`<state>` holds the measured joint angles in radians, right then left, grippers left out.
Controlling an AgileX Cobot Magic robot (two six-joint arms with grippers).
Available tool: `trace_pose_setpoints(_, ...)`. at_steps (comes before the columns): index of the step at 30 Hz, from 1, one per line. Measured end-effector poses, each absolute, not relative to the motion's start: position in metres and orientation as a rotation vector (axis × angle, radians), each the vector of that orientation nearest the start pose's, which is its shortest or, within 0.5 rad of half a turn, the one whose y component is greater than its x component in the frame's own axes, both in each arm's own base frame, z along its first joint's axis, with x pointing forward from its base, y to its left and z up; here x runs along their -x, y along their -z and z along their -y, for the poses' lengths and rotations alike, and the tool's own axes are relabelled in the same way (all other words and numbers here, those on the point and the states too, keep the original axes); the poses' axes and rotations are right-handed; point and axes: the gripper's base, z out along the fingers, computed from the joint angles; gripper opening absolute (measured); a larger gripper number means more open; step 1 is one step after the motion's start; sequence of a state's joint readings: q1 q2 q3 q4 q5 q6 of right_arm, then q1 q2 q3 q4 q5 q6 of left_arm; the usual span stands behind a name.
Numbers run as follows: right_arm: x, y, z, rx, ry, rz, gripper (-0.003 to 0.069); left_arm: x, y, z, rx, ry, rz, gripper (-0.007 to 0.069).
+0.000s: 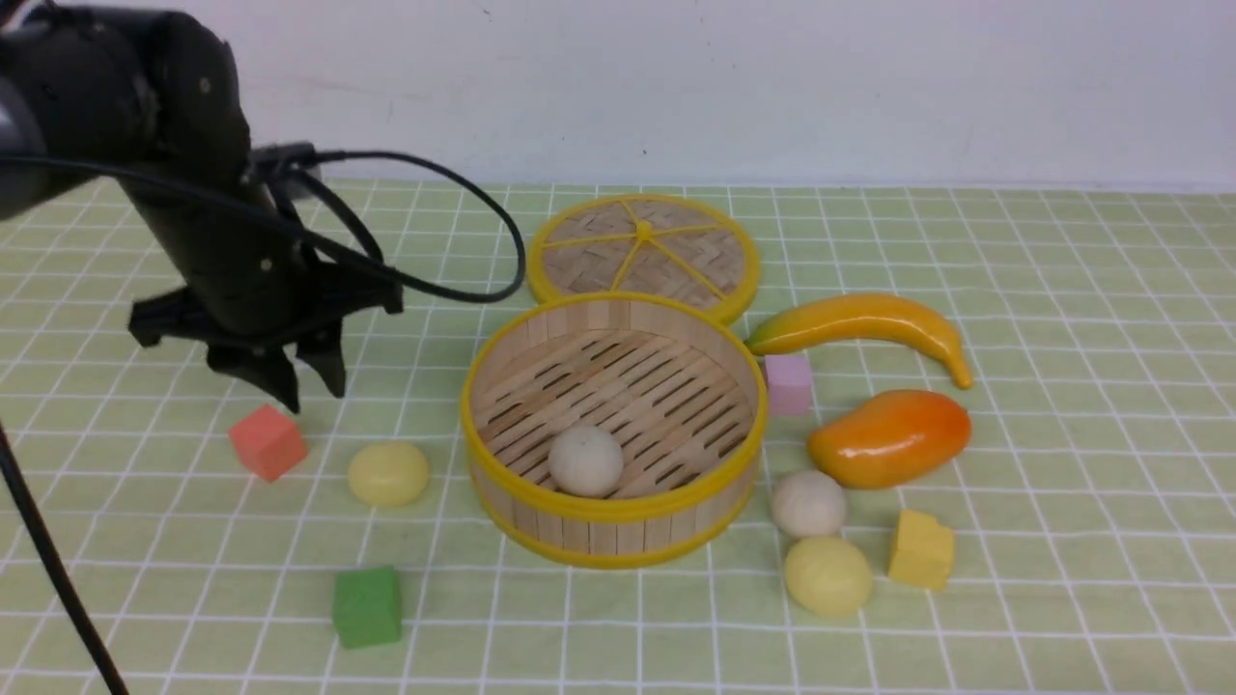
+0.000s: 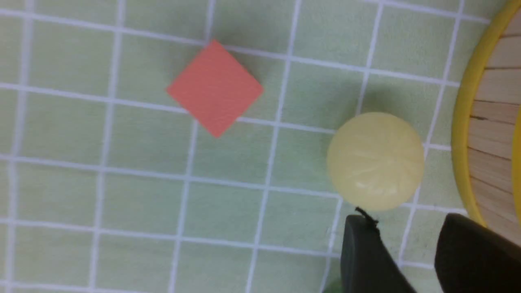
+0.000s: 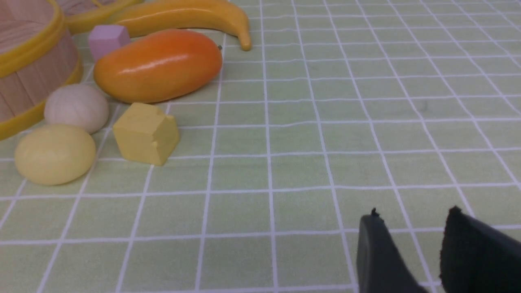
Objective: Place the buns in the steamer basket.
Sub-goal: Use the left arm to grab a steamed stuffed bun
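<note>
The steamer basket (image 1: 502, 367) stands mid-table with one off-white bun (image 1: 586, 460) on its slatted floor. A pale yellow bun (image 1: 388, 473) lies on the cloth to its left and also shows in the left wrist view (image 2: 375, 160). An off-white bun (image 1: 809, 503) and a pale yellow bun (image 1: 828, 575) lie to the basket's right; both also show in the right wrist view, the off-white bun (image 3: 76, 107) and the yellow bun (image 3: 55, 154). My left gripper (image 1: 314, 391) hangs open and empty above the cloth, behind the left yellow bun (image 2: 407, 224). My right gripper (image 3: 411, 219) is open and empty, off the front view.
A red cube (image 1: 267, 441) lies left of the yellow bun, a green cube (image 1: 367, 606) nearer the front. The woven lid (image 1: 642, 253) lies behind the basket. A banana (image 1: 859, 323), mango (image 1: 888, 436), pink cube (image 1: 789, 382) and yellow cube (image 1: 920, 549) lie on the right.
</note>
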<state>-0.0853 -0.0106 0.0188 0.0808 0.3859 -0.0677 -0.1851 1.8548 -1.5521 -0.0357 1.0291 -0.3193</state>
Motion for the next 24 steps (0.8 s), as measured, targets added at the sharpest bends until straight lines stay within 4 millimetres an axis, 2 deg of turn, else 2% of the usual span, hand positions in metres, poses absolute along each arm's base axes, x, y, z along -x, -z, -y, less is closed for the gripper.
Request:
trace_pose_setpoints(7, -0.052, -0.173, 0.002, -0.068, 0.026, -1.875, 0.0241, -0.403, -0.233, 0.093, 0.178, 0.192, -2.824, 0.0251)
trace_pose_setpoints(15, -0.052, -0.173, 0.002, -0.068, 0.026, -1.875, 0.0241, -0.412, -0.193, 0.096, 0.184, 0.164, -2.901, 0.0251)
trace_pose_setpoints(20, -0.052, -0.173, 0.002, -0.068, 0.026, -1.875, 0.0241, -0.414, -0.192, 0.096, 0.19, 0.168, -2.887, 0.0241)
trace_pose_setpoints(24, -0.052, -0.173, 0.002, -0.068, 0.026, -1.875, 0.0241, -0.414, -0.191, 0.096, 0.189, 0.166, -2.896, 0.0183)
